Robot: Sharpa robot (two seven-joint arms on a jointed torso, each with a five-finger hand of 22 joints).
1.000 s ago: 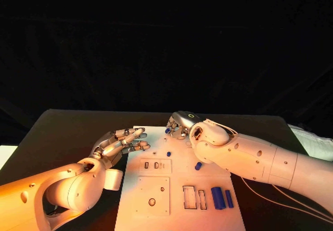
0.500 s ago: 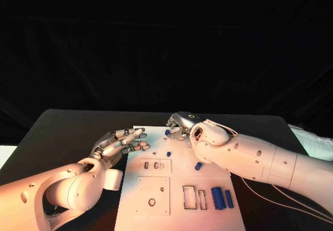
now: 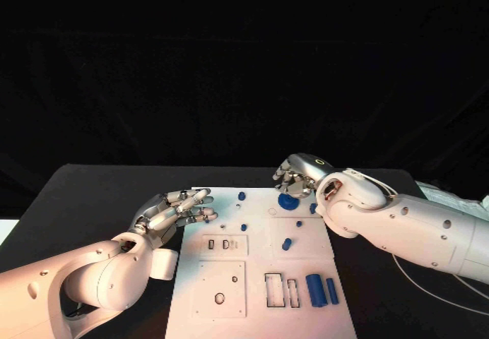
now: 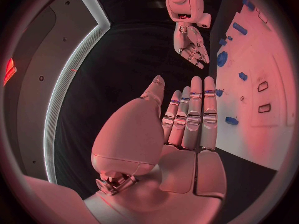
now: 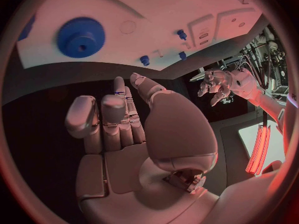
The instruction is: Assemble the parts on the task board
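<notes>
Task board, white plate: lying lengthwise at the middle of the worktop, near end cut off at the bottom edge.
Two blue bars: lying side by side near the board's near right corner, beside two empty rectangular slots; probably waiting for insertion there.
Small blue pegs: standing or lying scattered over the board's middle; too small for telling seated from loose.
Left hand: hovering over the board's left edge, fingers straight and slightly apart, holding nothing; seemingly parked clear of the work.
Blue gear: lying flat near the board's far right edge; seated on a post or merely resting, not discernible.
Right hand: hovering just beyond the gear at the board's far edge, fingers curling partly inward, gripping nothing. Fingertips hidden behind the knuckles in the head view.
</notes>
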